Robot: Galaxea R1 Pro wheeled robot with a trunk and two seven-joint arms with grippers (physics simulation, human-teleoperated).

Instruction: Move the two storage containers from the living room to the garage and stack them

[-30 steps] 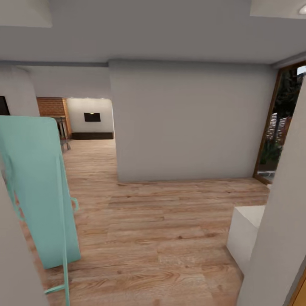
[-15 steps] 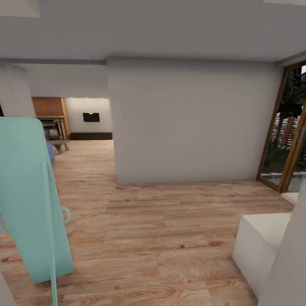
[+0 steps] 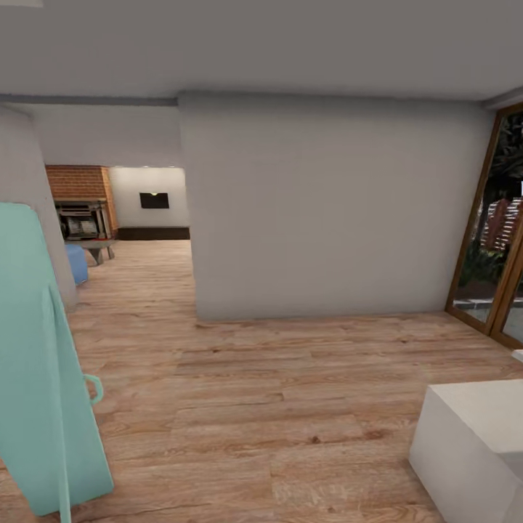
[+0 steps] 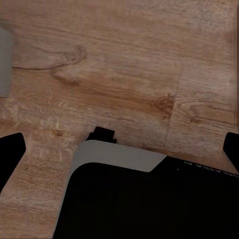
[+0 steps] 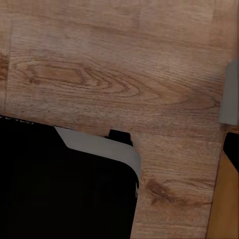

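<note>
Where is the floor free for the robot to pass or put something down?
The light wood-plank floor is bare across the middle, between the plain grey wall block and the white box. The opening toward the brick fireplace is narrower. It is crowded beside the tall mint-green panel.

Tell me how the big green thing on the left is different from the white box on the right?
The mint-green panel is tall and thin and stands leaning; the white box is low and blocky and sits flat. The green panel has a thin frame with a small loop at its side; the white box has plain smooth faces. Both rest on the wood-plank floor, at the head view's edges.
</note>
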